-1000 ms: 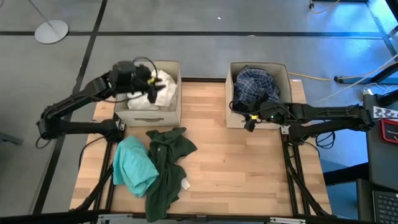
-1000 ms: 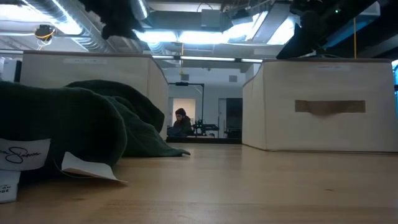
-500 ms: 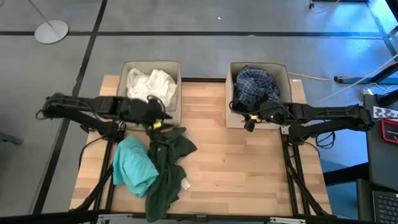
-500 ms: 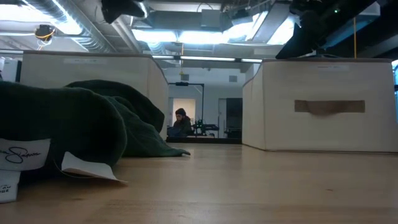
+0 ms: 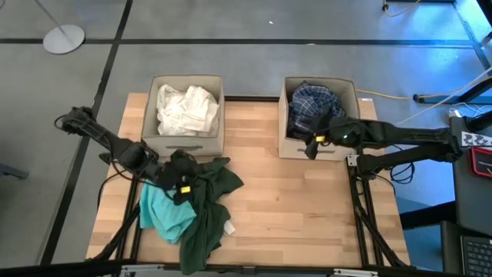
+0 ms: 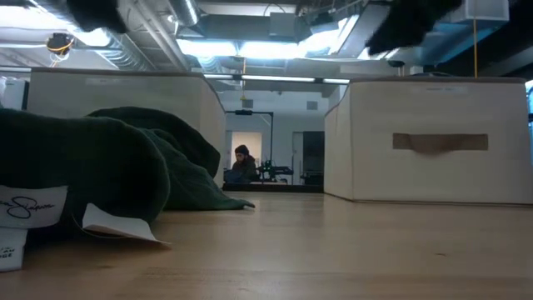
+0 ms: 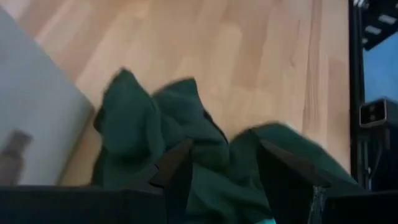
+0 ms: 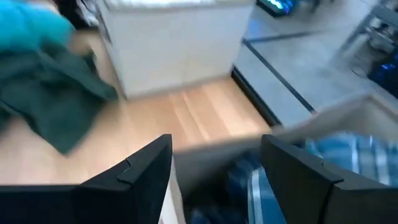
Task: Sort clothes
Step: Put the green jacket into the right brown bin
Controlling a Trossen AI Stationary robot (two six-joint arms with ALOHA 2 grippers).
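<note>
On the worktop's near left lie a dark green garment and a teal one; left tool above them, fingers apart, empty. White clothes fill the left box; plaid shirt fills the right box, right tool apart at its front edge.

Teal garment partly over dark green garment
</note>
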